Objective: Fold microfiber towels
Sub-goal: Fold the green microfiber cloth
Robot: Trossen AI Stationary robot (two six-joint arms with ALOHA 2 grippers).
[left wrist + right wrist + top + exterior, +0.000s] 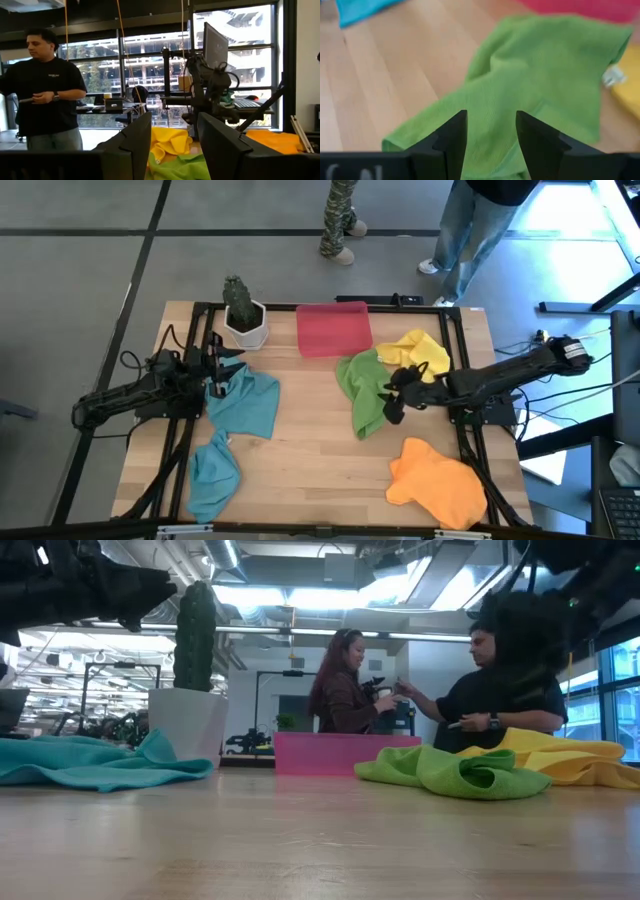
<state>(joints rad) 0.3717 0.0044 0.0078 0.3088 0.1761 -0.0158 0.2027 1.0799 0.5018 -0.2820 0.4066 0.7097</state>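
The lime green towel [362,392] is seen crumpled on the bench [310,450] just in front of the red tray [333,328], its long axis running from the tray toward the front edge, with the yellow towel [420,352] touching it on the right. The right tool [491,131] is held just above the green towel, fingers parted and nothing gripped. The left tool [172,137] is held above 1 teal-blue towel [245,400], likewise parted and empty.
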